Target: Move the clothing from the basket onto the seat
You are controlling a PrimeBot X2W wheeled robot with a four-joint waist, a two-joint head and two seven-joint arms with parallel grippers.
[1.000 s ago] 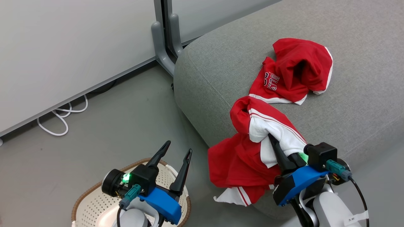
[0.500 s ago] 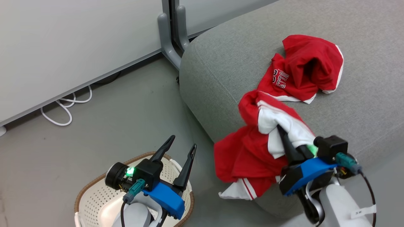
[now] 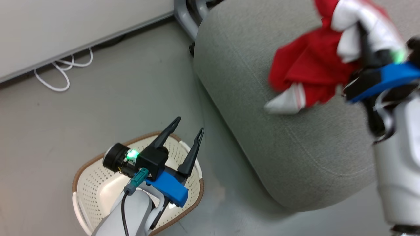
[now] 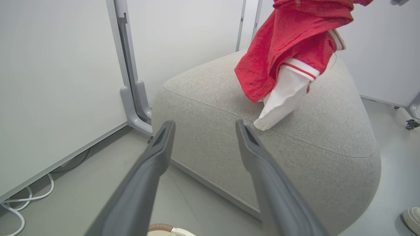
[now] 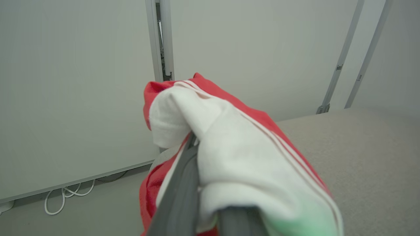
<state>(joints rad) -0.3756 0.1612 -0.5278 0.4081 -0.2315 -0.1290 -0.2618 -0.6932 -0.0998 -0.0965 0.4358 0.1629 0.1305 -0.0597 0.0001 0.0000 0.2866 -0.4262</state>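
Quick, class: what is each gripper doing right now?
Left gripper: open, holding nothing.
Right gripper: closed on the red and white garment.

No writing could be read. The garment (image 3: 305, 65) showed plain red and white cloth with striped trim but no legible lettering, and the basket (image 3: 90, 183) and seat (image 3: 262, 137) bore no readable label, brand or number.

Large rounded grey fabric seat (image 4: 295, 154). Soft red garment with white striped-trim panel (image 4: 282, 49) hangs above it, white tip touching its top. Near its front, left gripper (image 4: 204, 123), dark fingers spread.
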